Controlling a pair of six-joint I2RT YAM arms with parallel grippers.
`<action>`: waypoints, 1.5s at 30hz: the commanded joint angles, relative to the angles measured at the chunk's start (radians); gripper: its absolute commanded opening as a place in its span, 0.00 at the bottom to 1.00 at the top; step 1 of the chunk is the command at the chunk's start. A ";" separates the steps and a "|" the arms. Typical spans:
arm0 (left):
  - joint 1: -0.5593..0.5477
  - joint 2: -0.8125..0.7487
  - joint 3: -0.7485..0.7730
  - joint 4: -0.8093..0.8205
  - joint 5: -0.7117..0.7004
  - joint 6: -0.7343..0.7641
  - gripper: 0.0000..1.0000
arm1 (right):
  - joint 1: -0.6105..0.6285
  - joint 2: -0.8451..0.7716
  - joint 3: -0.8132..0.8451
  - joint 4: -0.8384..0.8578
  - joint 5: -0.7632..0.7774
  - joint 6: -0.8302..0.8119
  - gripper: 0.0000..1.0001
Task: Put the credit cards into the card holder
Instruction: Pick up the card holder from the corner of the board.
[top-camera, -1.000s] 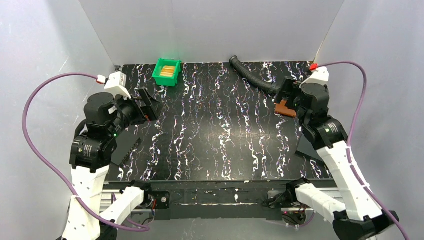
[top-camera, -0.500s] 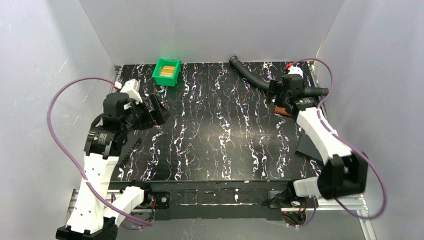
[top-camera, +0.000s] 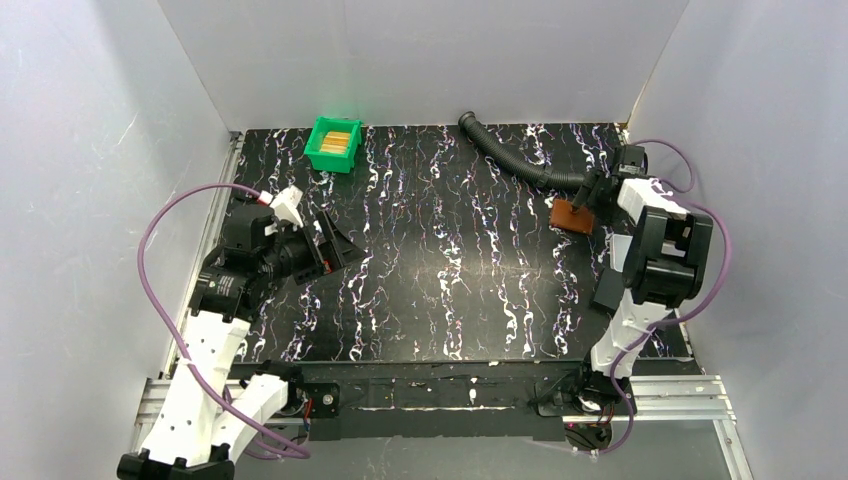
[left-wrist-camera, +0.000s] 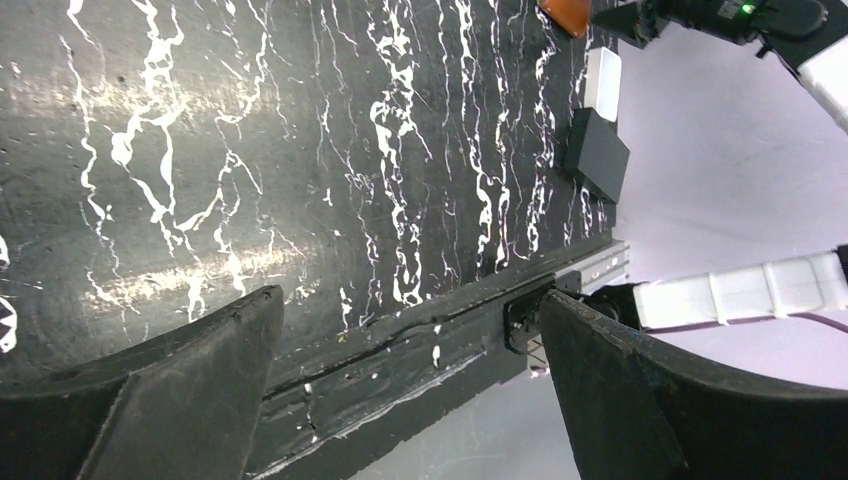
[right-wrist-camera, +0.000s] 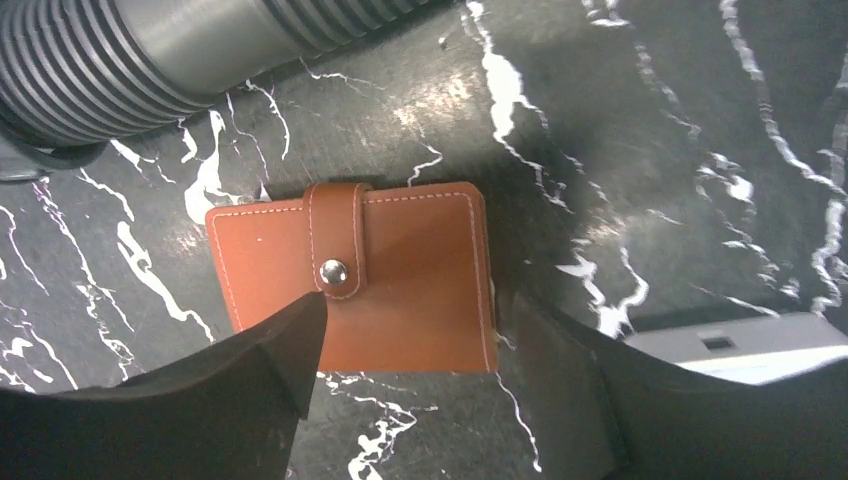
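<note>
The card holder (top-camera: 572, 213) is a closed brown leather wallet with a snapped tab, lying flat at the table's back right. In the right wrist view the card holder (right-wrist-camera: 400, 270) sits right under my right gripper (right-wrist-camera: 410, 305). The jaws are open: the left finger (right-wrist-camera: 230, 390) overlaps its lower left corner and the right finger (right-wrist-camera: 600, 390) stands just past its right edge. The credit cards (top-camera: 336, 139) show as yellowish-orange edges inside a green bin (top-camera: 318, 152) at the back left. My left gripper (top-camera: 338, 243) hangs open and empty over the table's left half.
A black corrugated hose (top-camera: 510, 155) runs across the back towards the card holder and lies just behind it (right-wrist-camera: 150, 60). A pale plate (right-wrist-camera: 740, 345) lies right of the wallet. A black sheet (top-camera: 610, 290) rests near the right arm. Grey walls enclose the table.
The right arm swung out towards the right wall and brought its gripper down over the card holder, its jaws narrowing slightly. The left arm moved its open gripper rightward towards the table's middle.
</note>
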 joint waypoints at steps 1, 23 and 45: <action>-0.009 0.011 -0.002 0.041 0.062 -0.020 0.99 | -0.002 0.066 0.052 0.011 -0.130 -0.026 0.67; -0.090 0.117 0.004 0.087 0.004 -0.054 0.99 | 0.372 -0.370 -0.392 0.193 -0.219 -0.088 0.76; -0.311 0.316 -0.013 0.205 -0.051 -0.166 0.99 | 0.389 0.085 -0.230 0.557 -0.598 0.072 0.51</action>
